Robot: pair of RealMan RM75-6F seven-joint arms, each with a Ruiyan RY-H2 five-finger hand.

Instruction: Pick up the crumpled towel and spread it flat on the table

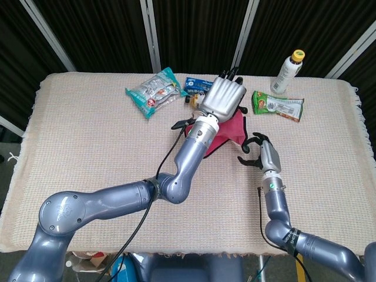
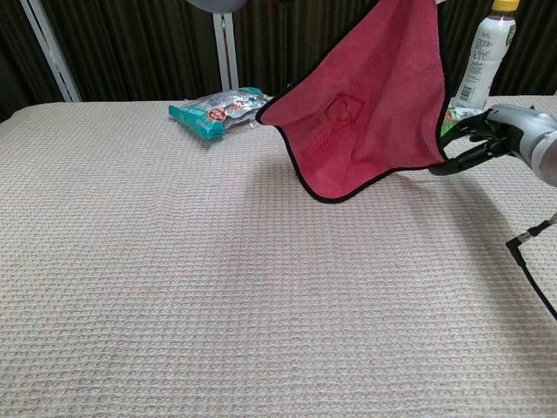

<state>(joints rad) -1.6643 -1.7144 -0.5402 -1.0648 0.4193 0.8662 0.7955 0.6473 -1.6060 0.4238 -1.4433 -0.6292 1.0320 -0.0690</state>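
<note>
My left hand: raised above the middle of the table, back of the hand (image 1: pixel 222 98) toward the head camera, fingers closed on the top of the towel so that it hangs from my grip.
My right hand: lower and to the right of the left one, my right hand (image 1: pixel 258 150) has its fingers apart and curled a little, holding nothing; in the chest view its dark fingertips (image 2: pixel 459 148) sit right at the towel's right-hand edge, and I cannot tell whether they touch the cloth.
Towel: the red towel (image 2: pixel 365 104) with a dark border hangs from my left hand, opened out into a slanted sheet; its lowest corner points down to the table, touching the surface in the chest view. A faint square emblem shows on the cloth.
Table: covered by a cream waffle-weave cloth (image 1: pixel 88 147).
Behind the towel: a teal snack packet (image 1: pixel 151 91) at back left, a small blue packet (image 1: pixel 195 85) next to it, a green packet (image 1: pixel 278 104) at back right, and a white bottle with a yellow cap (image 1: pixel 288 71) standing upright just behind the green packet.
</note>
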